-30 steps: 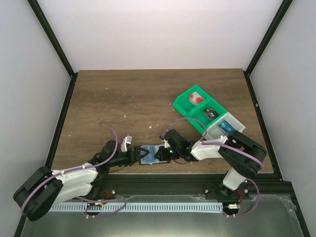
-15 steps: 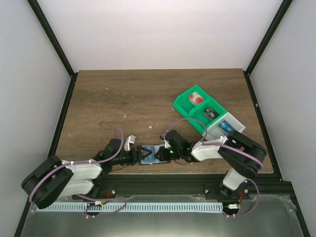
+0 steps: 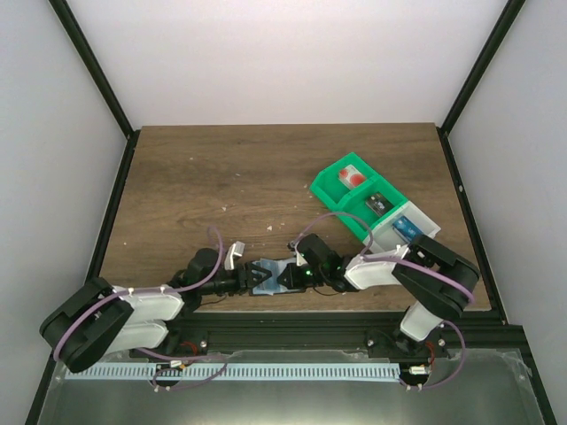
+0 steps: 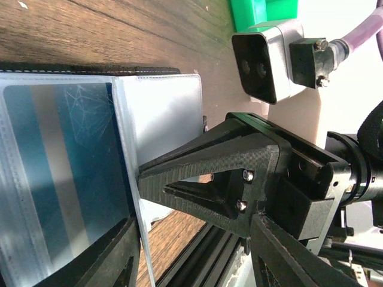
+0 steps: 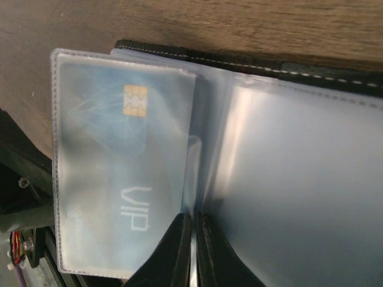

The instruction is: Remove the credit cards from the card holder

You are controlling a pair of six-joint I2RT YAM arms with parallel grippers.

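The card holder lies open near the table's front edge, between my two grippers. Its black cover shows along the top of the right wrist view, with clear sleeves fanned out. One sleeve holds a blue credit card with a gold chip and "VIP" on it. In the left wrist view the same kind of blue card shows a pale stripe. My right gripper is shut on a clear sleeve leaf. My left gripper stands apart around the card sleeve's edge, one finger under it.
A green tray at the right holds a white card with a red blotch and a dark card. A clear-white tray next to it holds a blue card. The table's front rail runs just in front of the holder.
My left arm has slid right, bringing its gripper onto the holder's left side, and its jaws have narrowed. The right gripper has kept its grip in place.
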